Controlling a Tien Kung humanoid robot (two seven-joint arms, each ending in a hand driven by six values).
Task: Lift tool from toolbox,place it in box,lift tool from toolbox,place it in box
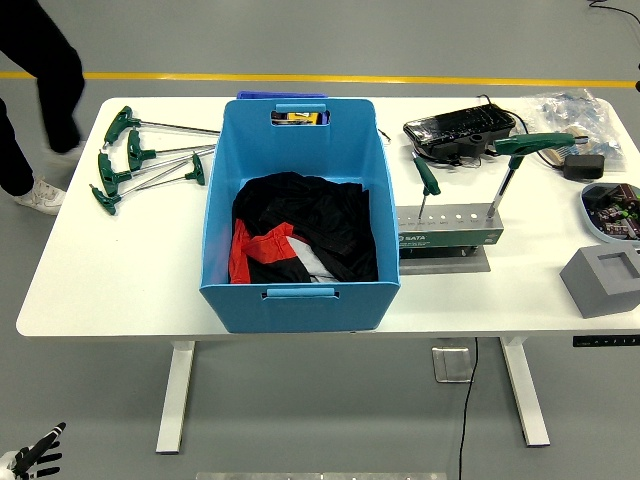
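A box (300, 215) is set at the middle of the desk (110, 280), with folded cloth (305, 235) laid inside it. Left of the box, loose T-handle tools (140, 158) are spread on the desk. Right of it, a tool stand (448, 232) is placed (two tools (510, 160) are stood upright in it). Behind the stand a case (460, 128) is laid; at the right edge, a block (605, 280) is set before a tray (612, 212).

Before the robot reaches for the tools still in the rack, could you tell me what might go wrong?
The two T-handle tools stand leaning in the grey rack, so a pull off their axis could jam them or tip the rack. Cables and a black case lie close behind, easy to snag. The blue box already holds cloth, so a dropped tool may land unevenly. Only the left hand shows, far below.
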